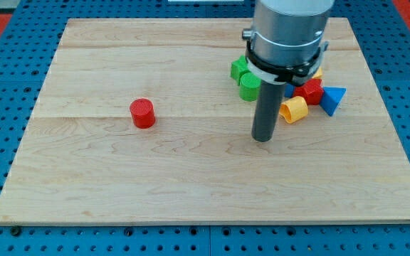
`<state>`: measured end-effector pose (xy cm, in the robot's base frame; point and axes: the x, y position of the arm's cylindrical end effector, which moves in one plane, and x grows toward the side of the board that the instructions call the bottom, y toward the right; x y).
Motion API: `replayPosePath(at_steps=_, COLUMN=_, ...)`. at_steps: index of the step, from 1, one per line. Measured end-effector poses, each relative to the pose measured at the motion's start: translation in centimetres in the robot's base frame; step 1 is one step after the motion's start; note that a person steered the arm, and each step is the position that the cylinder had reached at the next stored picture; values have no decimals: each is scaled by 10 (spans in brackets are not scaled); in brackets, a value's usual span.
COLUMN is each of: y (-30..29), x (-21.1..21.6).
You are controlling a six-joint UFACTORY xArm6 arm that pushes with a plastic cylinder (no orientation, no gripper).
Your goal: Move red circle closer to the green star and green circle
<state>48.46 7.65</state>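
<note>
The red circle point(142, 113) stands alone on the wooden board's left half. The green star point(240, 68) and the green circle point(250, 87) sit together right of centre near the view's top, partly hidden by the arm. My tip point(263, 139) rests on the board below the green circle, far to the right of the red circle and touching no block.
A cluster lies right of the rod: a yellow block point(294, 109), a red block point(309, 91), a blue triangle-like block point(333, 99), and a yellow edge point(317, 73) under the arm. The board point(191, 185) sits on blue pegboard.
</note>
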Motion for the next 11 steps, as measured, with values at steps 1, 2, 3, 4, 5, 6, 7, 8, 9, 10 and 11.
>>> replayPosePath(at_steps=1, y=-23, x=0)
replayPosePath(at_steps=2, y=-42, x=0)
replayPosePath(at_steps=3, y=-58, x=-1)
replayPosePath(at_steps=4, y=-61, x=-1)
replayPosePath(at_steps=5, y=-61, x=0)
replayPosePath(at_steps=6, y=-77, x=41)
replayPosePath(at_steps=7, y=-181, x=64)
replayPosePath(at_steps=8, y=-251, x=47)
replayPosePath(at_steps=9, y=-260, x=16)
replayPosePath(at_steps=10, y=-222, x=10)
replayPosePath(at_steps=11, y=-247, x=-16)
